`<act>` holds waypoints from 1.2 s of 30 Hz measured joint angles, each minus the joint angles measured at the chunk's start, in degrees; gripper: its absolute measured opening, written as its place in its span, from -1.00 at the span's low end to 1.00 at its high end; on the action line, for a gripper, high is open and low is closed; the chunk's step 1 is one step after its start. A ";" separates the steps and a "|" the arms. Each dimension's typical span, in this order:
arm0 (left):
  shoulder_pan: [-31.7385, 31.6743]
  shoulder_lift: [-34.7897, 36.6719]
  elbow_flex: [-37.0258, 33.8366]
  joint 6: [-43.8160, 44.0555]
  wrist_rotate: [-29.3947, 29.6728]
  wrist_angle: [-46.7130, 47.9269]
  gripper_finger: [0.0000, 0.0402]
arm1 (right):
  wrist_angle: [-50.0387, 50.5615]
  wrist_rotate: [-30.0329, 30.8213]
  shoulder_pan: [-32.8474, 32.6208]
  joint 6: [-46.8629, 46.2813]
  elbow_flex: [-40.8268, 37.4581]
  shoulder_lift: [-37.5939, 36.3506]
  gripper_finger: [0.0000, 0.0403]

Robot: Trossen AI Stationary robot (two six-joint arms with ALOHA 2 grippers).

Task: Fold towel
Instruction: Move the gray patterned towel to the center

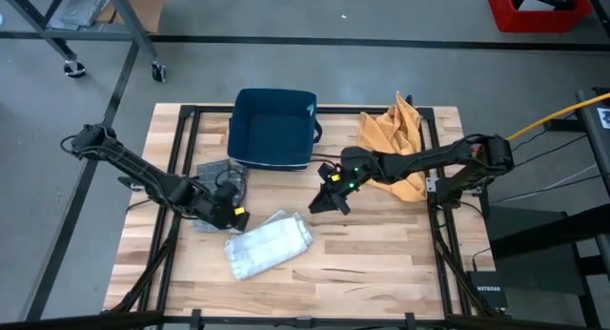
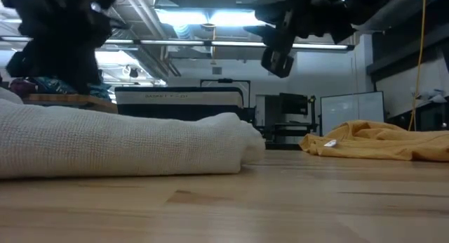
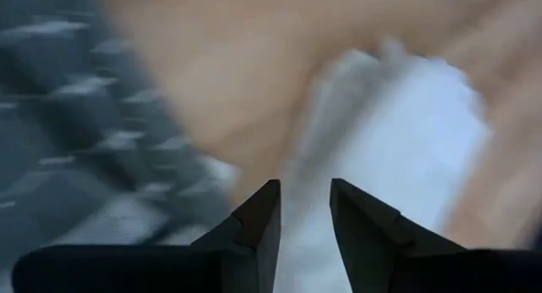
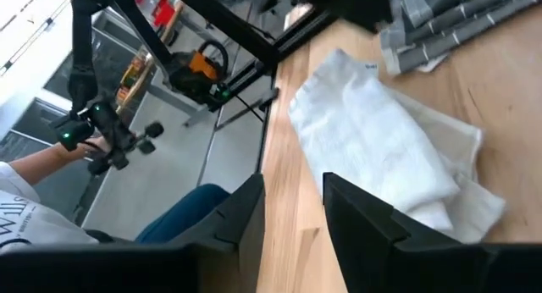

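Observation:
A white towel (image 1: 269,244), folded into a thick oblong, lies flat on the wooden table (image 1: 381,263) near the middle; it also shows in the low view (image 2: 119,141). My left gripper (image 1: 233,216) hovers open just past the towel's far left end, slanting down, with the towel (image 3: 406,132) beyond its fingers (image 3: 258,217). My right gripper (image 1: 329,204) hangs open above the table to the towel's right, clear of it (image 2: 280,57); its wrist view looks over the towel (image 4: 373,140).
A grey checked cloth (image 1: 221,177) lies beside my left gripper. A dark blue bin (image 1: 274,128) stands at the far middle, and yellow cloths (image 1: 393,144) are heaped at the far right. A seated person (image 4: 182,212) shows beyond the table's edge.

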State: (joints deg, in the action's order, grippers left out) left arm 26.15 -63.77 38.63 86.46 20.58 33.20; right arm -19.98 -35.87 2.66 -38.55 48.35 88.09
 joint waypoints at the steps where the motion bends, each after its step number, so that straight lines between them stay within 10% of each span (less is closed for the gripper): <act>1: 0.00 0.00 0.00 2.07 1.11 2.24 -0.51 | 0.48 -0.03 -0.01 0.01 0.01 0.00 -0.37; 10: -1.07 -0.15 0.00 20.69 7.95 22.52 -0.51 | 4.12 0.28 -0.07 0.06 0.01 0.00 -0.37; 19: -4.79 -2.30 -1.19 21.51 5.13 24.95 -0.51 | 4.07 0.28 -0.07 0.05 0.01 0.00 -0.37; 36: -5.73 -19.44 -5.10 11.95 -0.35 -12.15 -0.51 | 4.01 0.28 -0.07 0.05 0.01 0.00 -0.37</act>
State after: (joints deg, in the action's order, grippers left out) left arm 20.42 -83.20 33.54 98.42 20.23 21.05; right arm -15.97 -35.59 2.59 -38.50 48.36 88.09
